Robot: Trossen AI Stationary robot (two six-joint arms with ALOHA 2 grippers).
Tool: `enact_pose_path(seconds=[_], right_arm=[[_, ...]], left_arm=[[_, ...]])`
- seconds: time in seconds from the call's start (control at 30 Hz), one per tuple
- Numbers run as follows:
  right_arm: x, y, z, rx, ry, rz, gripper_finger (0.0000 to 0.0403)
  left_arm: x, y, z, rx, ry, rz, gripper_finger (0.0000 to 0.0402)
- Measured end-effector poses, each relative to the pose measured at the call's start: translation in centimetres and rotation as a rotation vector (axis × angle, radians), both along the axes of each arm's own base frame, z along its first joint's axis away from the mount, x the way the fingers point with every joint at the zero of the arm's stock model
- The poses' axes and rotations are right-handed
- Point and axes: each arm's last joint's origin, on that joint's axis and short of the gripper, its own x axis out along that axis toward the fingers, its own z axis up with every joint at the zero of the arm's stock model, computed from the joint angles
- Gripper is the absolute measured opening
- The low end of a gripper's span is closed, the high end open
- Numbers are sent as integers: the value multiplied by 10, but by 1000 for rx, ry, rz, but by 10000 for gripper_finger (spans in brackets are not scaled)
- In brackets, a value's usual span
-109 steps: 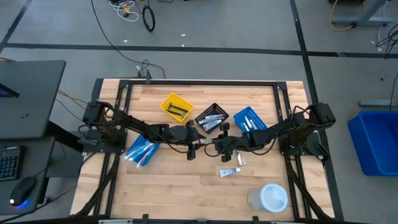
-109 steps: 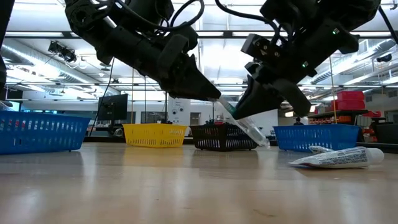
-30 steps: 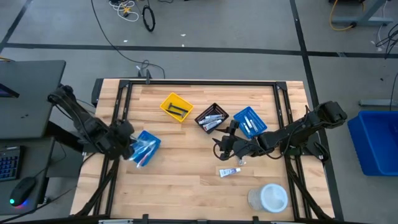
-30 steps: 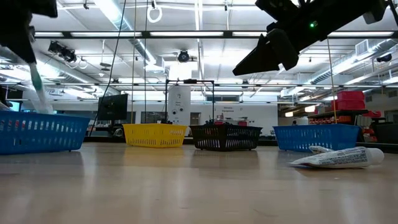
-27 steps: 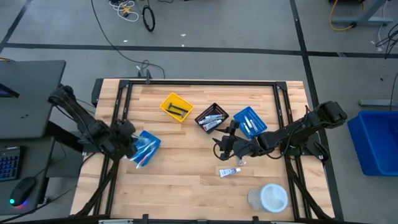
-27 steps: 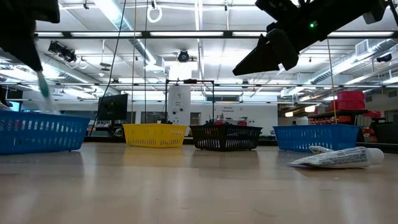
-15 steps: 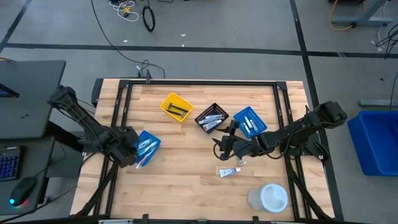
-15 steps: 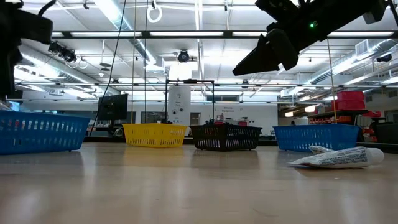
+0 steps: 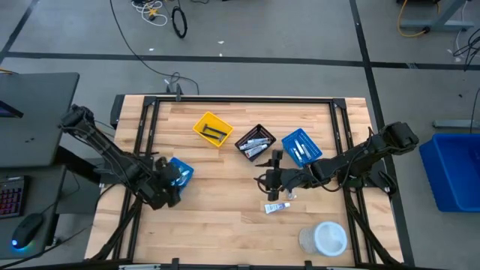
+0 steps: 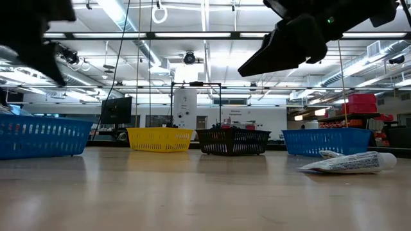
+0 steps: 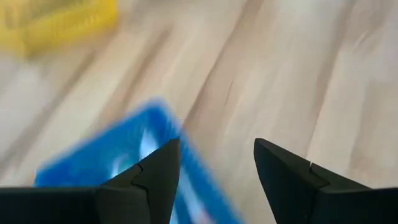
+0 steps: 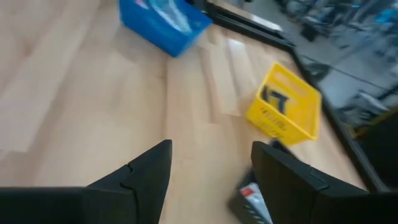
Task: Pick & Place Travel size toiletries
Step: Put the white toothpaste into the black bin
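High view: left gripper [image 9: 168, 187] beside blue bin [image 9: 182, 168] at table's left. Right gripper [image 9: 270, 180] mid-table, above tube [image 9: 277, 207] lying loose on wood; likely next pick.

Low view: tube [image 10: 350, 163] flat on table, untouched.

Left wrist view: fingers [image 11: 158, 177] apart, empty.

Right wrist view: fingers [image 12: 149, 171] apart, holding nothing; yellow bin [image 12: 283, 112] ahead.
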Motion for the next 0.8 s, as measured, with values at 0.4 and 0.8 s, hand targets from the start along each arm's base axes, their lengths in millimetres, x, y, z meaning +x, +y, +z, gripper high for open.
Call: enact_pose_path(seconds=[0.4,0.8], right_arm=[[3,-7,-1,187,-1,33,200],[-4,12,-4,207,43,108,182]], left_arm=[[47,-1,36,212,-441,-92,213],[66,19,43,301,-473,-76,208]])
